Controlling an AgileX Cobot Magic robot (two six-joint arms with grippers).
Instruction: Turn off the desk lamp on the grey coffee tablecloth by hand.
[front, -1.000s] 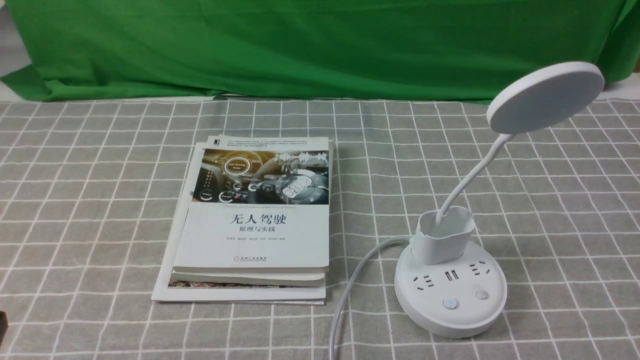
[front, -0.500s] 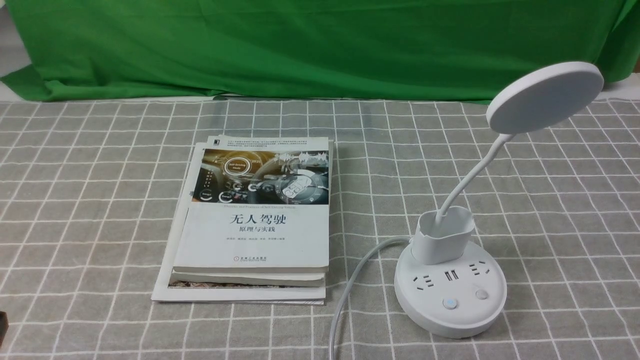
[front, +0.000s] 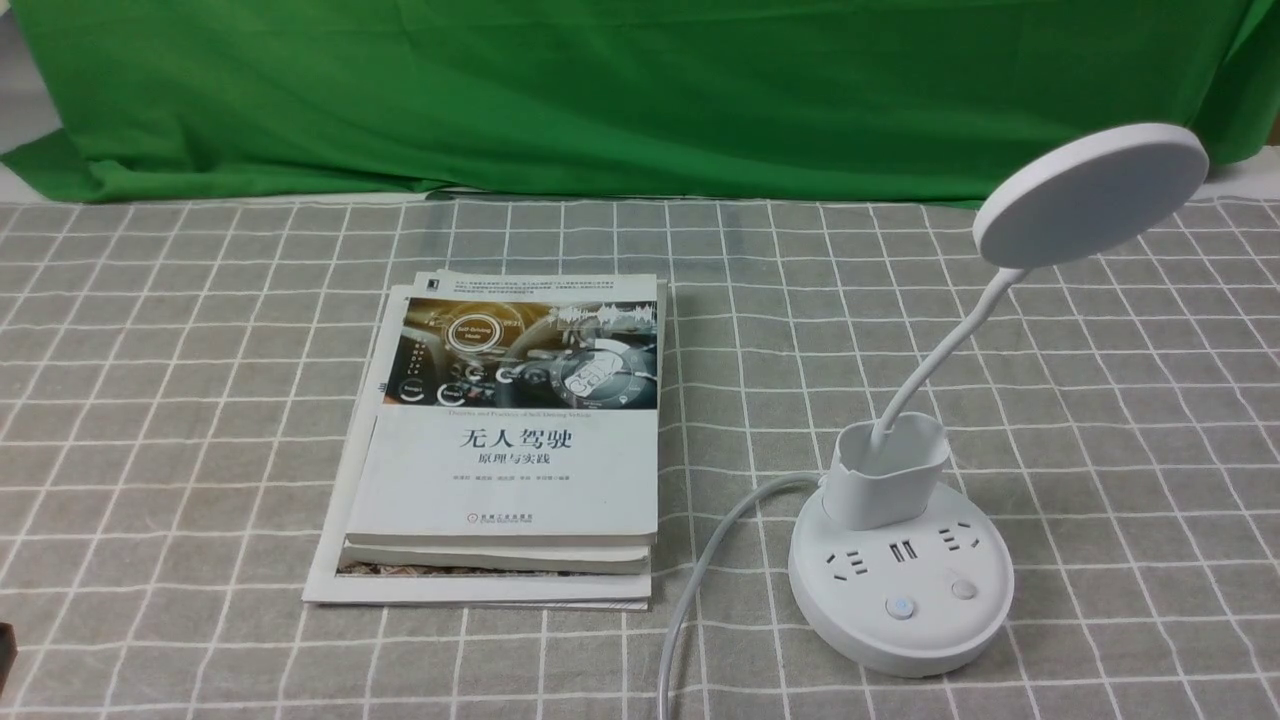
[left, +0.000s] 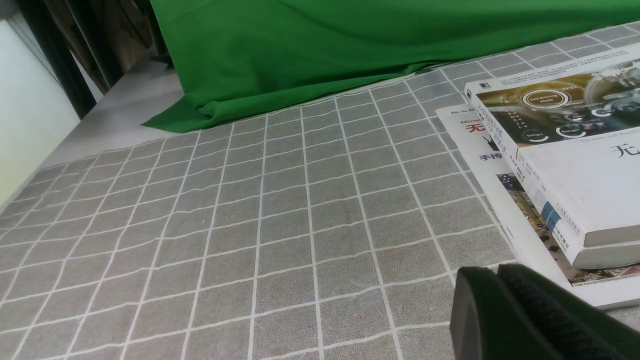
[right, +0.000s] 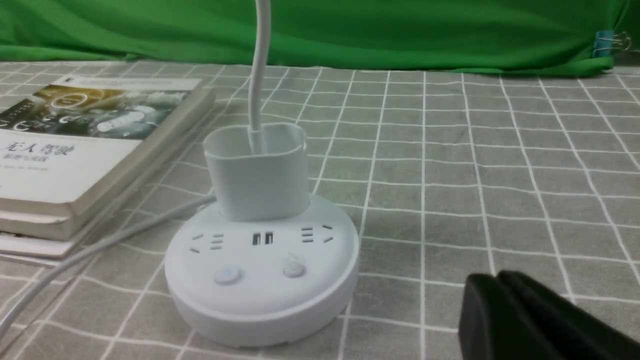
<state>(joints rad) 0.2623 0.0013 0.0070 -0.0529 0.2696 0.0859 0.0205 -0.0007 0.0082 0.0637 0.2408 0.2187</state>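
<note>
The white desk lamp (front: 900, 570) stands at the front right of the grey coffee tablecloth (front: 150, 380). Its disc head (front: 1090, 195) is raised on a bent neck above a small cup (front: 885, 470). The round base carries two buttons (front: 901, 607); the left one shows a faint blue glow. The lamp base also shows in the right wrist view (right: 260, 270). My right gripper (right: 492, 282) is shut and empty, held well above the table, apart from the base. My left gripper (left: 492, 275) is shut and empty, held well above the table, away from the books.
A stack of books (front: 510, 440) lies left of the lamp, also in the left wrist view (left: 565, 150). The lamp's white cable (front: 700, 570) runs from the base toward the front edge. A green cloth (front: 600, 90) hangs along the back.
</note>
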